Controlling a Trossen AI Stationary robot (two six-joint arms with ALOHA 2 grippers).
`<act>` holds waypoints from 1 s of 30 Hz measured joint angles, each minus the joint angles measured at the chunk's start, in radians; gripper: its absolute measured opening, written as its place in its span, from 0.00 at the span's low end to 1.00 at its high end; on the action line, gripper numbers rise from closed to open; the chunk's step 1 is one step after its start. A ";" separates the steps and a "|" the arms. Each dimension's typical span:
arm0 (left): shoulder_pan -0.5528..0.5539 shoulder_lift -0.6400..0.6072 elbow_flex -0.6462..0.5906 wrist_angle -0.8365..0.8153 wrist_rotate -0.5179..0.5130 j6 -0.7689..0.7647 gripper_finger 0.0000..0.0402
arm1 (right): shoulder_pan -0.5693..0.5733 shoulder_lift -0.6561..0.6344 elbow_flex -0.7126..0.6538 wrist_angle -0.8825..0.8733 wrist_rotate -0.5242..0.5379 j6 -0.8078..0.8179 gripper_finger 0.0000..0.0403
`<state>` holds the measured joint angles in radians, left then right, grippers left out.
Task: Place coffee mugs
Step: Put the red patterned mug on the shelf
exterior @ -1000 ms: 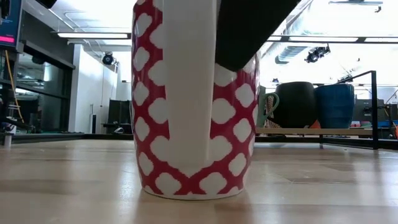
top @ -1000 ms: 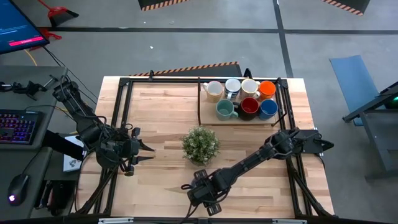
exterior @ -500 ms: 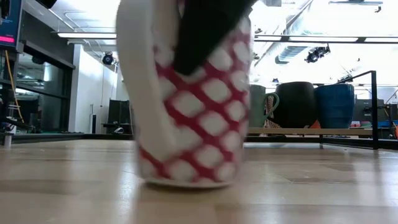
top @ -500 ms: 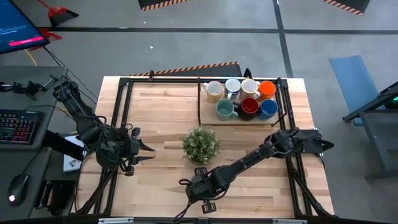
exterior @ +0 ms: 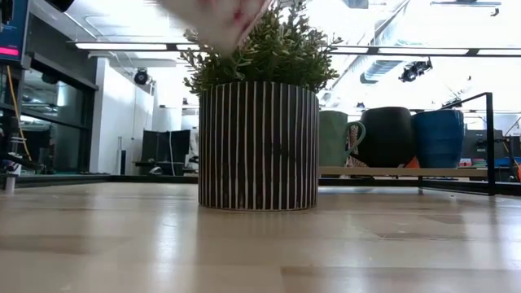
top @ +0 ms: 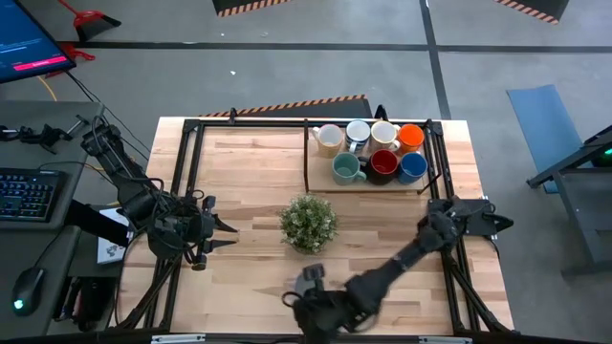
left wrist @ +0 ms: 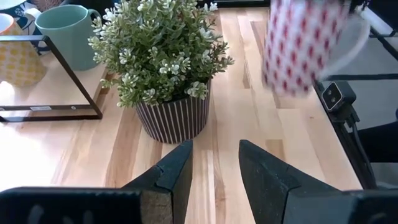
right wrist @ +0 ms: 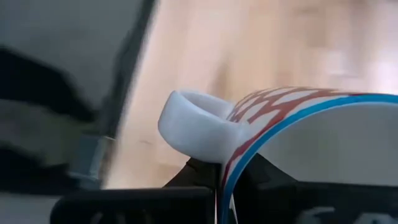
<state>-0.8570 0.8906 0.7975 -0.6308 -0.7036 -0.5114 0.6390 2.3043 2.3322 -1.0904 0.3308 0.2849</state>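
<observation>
A red-and-white patterned coffee mug (left wrist: 298, 43) hangs in the air near the table's front edge, with my right gripper (top: 310, 289) shut on it. In the low view only its blurred underside (exterior: 220, 20) shows, at the top. Several more coffee mugs (top: 371, 151), cream, white, orange, green, red and blue, stand on a black-framed rack (top: 311, 164) at the far right. My left gripper (left wrist: 214, 168) stays open at the table's left side, pointing at the potted plant (left wrist: 161, 62), and touches nothing. My right gripper holds the mug by its wall at the rim (right wrist: 225, 174), right beside the white handle (right wrist: 199, 124). One finger seems to be inside the mug and one outside. The mug is lifted clear of the table.
A spiky green plant in a striped pot (top: 308, 222) stands mid-table, just beyond the lifted mug. Black frame rails (top: 186, 182) run along the table's left and right sides. Bare wood lies between the plant and the left rail.
My right gripper has shut on the patterned mug, which stood on the table near the front edge. The mug first tipped, then rose clear of the table and almost out of the low view, uncovering the plant behind it. The gripper has tilted as it rose.
</observation>
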 joint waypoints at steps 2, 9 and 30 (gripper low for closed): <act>0.000 0.000 0.000 -0.001 0.000 -0.012 0.30 | 0.042 -0.034 0.007 -0.066 0.142 0.032 0.01; 0.000 0.000 0.000 0.002 0.001 -0.037 0.30 | 0.130 -0.215 -0.086 -0.262 0.553 0.270 0.00; 0.021 -0.013 0.000 -0.158 -0.307 0.218 0.30 | -0.389 -0.330 -0.089 -0.439 0.640 0.081 0.00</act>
<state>-0.8360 0.8772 0.7979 -0.7890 -1.0104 -0.2933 0.2500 1.9747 2.2436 -1.5291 0.9703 0.3664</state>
